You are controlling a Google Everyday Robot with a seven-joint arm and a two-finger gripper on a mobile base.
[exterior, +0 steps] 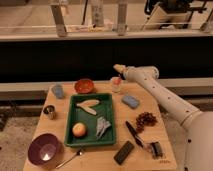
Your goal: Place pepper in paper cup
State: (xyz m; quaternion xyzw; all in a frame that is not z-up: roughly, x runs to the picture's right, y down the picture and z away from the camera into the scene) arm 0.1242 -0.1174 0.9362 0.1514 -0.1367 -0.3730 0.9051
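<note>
The gripper hangs open and empty, directly over the paper cup (116, 88).

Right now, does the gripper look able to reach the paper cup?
Likely yes: the gripper is just above the paper cup, the pepper sits at the cup's rim, and nothing else stands between them.

A wooden surface (100, 159) stands on a grey floor (14, 136). Behind it runs a pale ledge (27, 89), then a wide dark band (60, 60) topped by pale upright posts (59, 21). The light is dim and warm. The end effector (118, 79) hangs above the surface's far edge.
</note>
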